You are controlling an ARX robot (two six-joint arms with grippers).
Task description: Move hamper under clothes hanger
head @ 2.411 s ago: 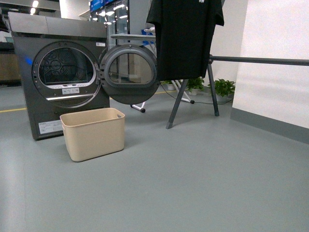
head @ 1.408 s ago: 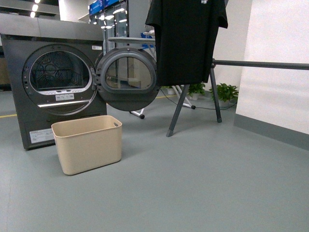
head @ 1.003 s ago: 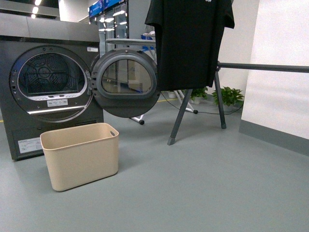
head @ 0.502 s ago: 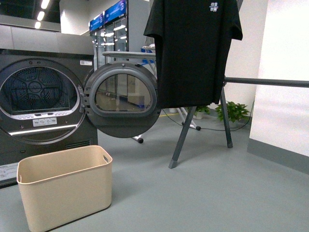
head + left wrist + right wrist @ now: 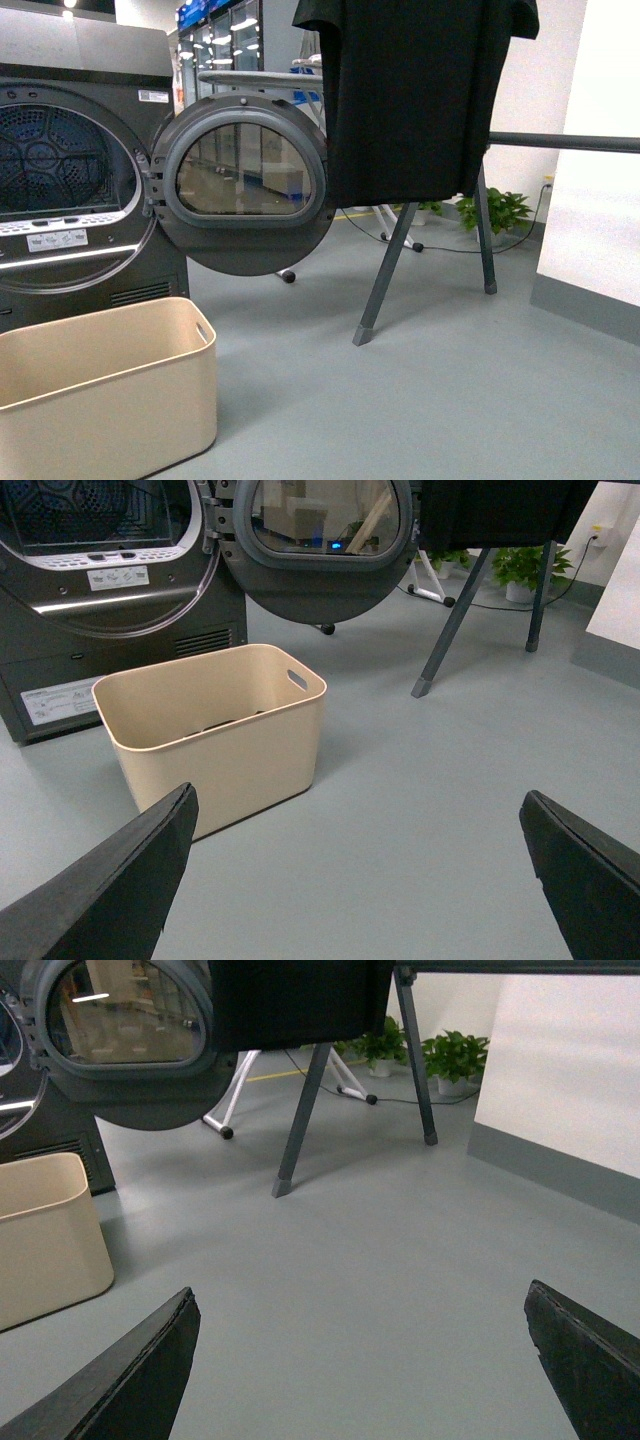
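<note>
The beige hamper (image 5: 110, 385) stands on the grey floor at the lower left of the front view, in front of the dryer. It also shows in the left wrist view (image 5: 215, 735) and, cut off, in the right wrist view (image 5: 45, 1235). The clothes hanger (image 5: 565, 142) is a dark grey bar on angled legs, to the right of the hamper, with a black T-shirt (image 5: 410, 100) hanging on it. My left gripper (image 5: 360, 815) is open and empty, short of the hamper. My right gripper (image 5: 360, 1305) is open and empty over bare floor.
A dark grey dryer (image 5: 70, 190) stands behind the hamper with its round door (image 5: 240, 185) swung open toward the rack. A white ironing-board frame (image 5: 395, 225) and potted plants (image 5: 495, 210) stand behind the rack. A white wall (image 5: 600, 200) is at the right.
The view has closed in on the hamper and dryer. The hamper has slid toward the lower left and grown larger. Nothing has been taken hold of.
</note>
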